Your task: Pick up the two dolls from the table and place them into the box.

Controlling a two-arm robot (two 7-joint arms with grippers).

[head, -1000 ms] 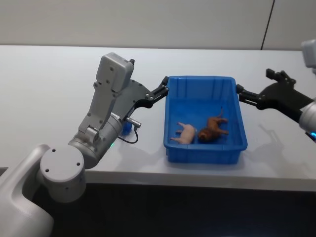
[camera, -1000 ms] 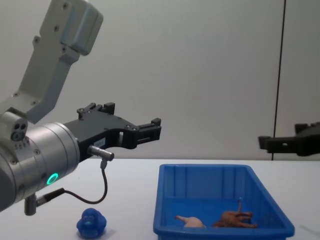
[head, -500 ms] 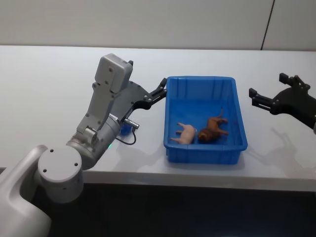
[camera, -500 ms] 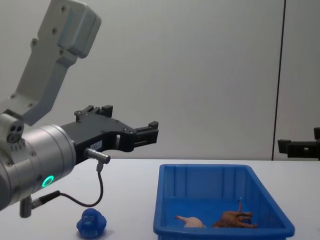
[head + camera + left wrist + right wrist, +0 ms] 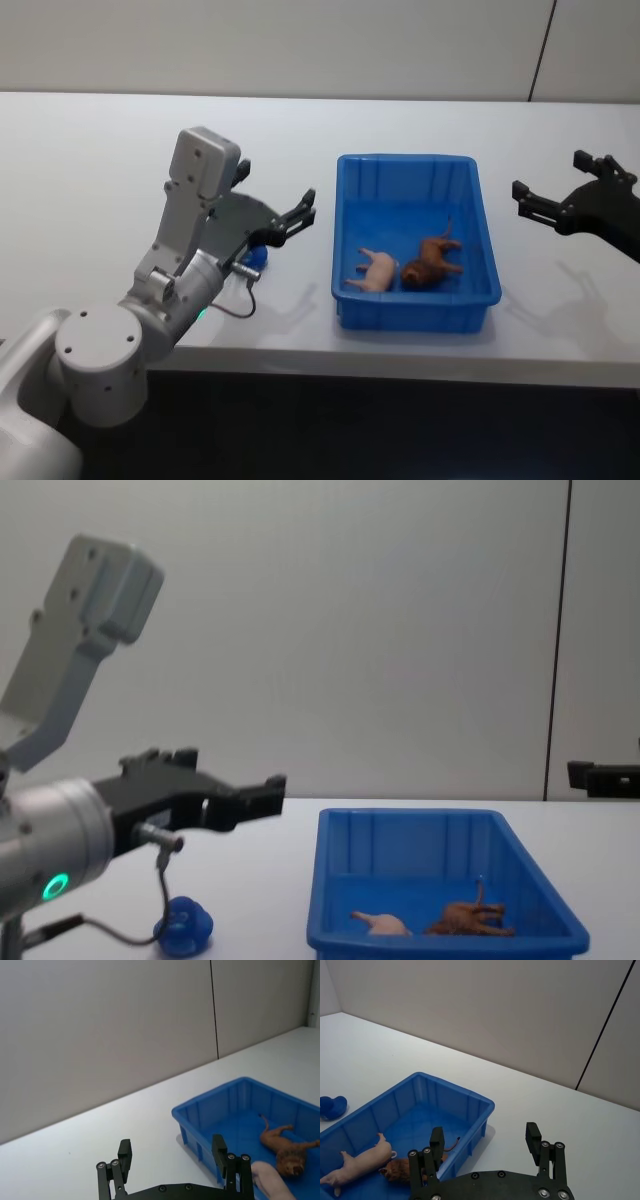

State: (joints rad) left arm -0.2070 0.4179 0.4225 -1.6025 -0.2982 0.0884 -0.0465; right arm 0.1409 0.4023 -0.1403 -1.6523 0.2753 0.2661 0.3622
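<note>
The blue box (image 5: 405, 158) stands right of the table's middle. Inside it lie a pink-beige doll (image 5: 377, 270) and a brown four-legged doll (image 5: 430, 262), side by side near the front wall; the chest view shows them too, pink (image 5: 380, 923) and brown (image 5: 470, 918). A round blue doll (image 5: 185, 925) sits on the table left of the box, partly behind my left arm. My left gripper (image 5: 303, 210) hangs open and empty above the table between that doll and the box. My right gripper (image 5: 547, 172) hovers open and empty to the right of the box.
The white table (image 5: 100, 160) runs wide to the left and behind the box, up to a pale wall. My left arm's grey links (image 5: 195, 190) rise over the table's front left, with a thin cable looping beside the blue doll.
My left arm has drawn back to the left, away from the box's edge, and sunk lower. My right gripper has pulled away to the right of the box.
</note>
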